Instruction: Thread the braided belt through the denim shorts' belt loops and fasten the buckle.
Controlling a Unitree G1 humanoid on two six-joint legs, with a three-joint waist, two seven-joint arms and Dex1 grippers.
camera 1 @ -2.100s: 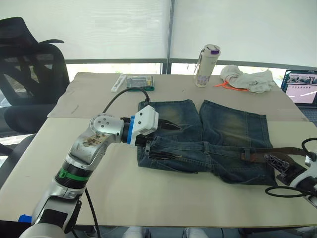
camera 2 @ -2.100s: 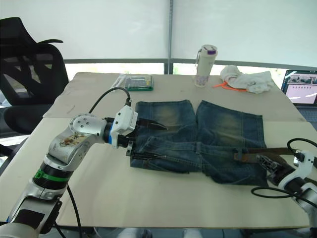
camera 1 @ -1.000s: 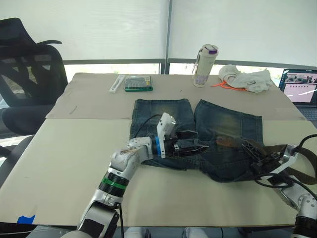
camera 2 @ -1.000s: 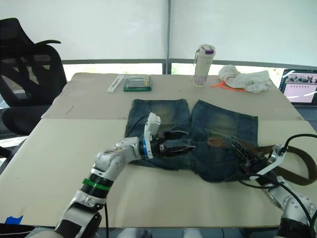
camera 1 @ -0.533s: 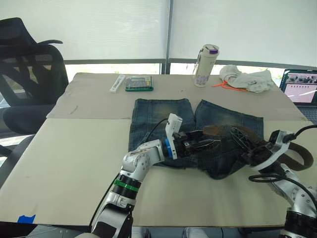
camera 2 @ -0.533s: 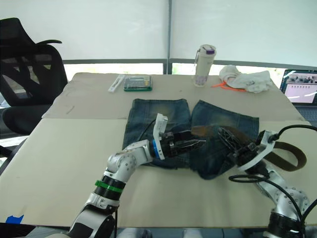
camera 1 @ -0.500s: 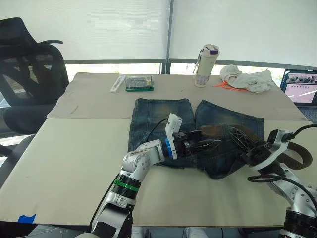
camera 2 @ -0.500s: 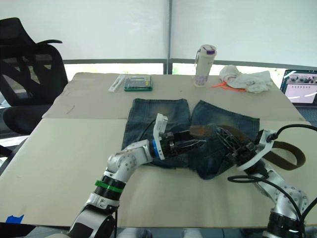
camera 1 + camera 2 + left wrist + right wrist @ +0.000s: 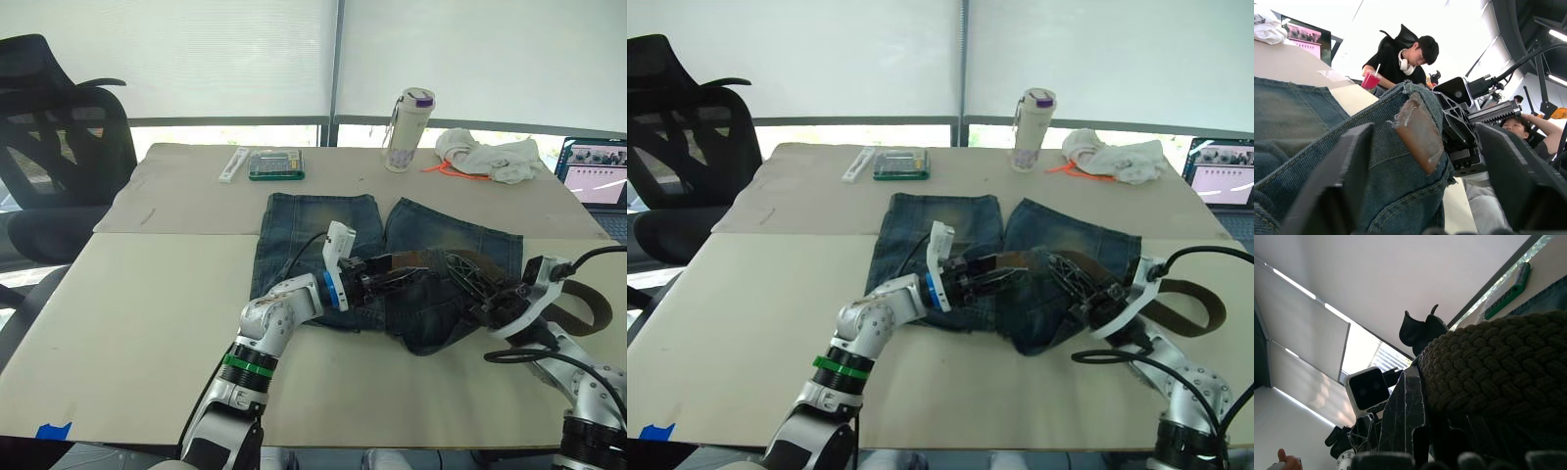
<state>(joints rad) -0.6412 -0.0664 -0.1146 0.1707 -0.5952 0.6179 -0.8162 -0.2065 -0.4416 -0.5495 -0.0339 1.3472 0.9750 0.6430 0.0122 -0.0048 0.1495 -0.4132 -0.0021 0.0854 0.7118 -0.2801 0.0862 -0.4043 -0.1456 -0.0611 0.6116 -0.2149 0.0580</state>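
The denim shorts (image 9: 313, 220) lie on the table, their waistband bunched up and raised in the middle. My left gripper (image 9: 400, 279) reaches into that raised fold; in the left wrist view its fingers (image 9: 1337, 186) stand wide apart, open around the denim, against which a flat brown strap end (image 9: 1418, 129) lies. My right gripper (image 9: 468, 279) faces it closely from the right, shut on the braided belt (image 9: 1488, 367). The belt's remaining length (image 9: 578, 318) loops back on the table to the right. The buckle is hidden, and I cannot make out the belt loops.
A bottle (image 9: 409, 127), a white cloth (image 9: 490, 157), a green box (image 9: 274, 164) and a laptop (image 9: 598, 181) sit along the table's far side. An office chair (image 9: 59, 147) stands at the far left. People (image 9: 1405, 56) sit to the right of the table.
My left gripper went from the shorts' left edge to their middle. The right gripper brought the belt inward from the right. The waistband bunched and rose between them.
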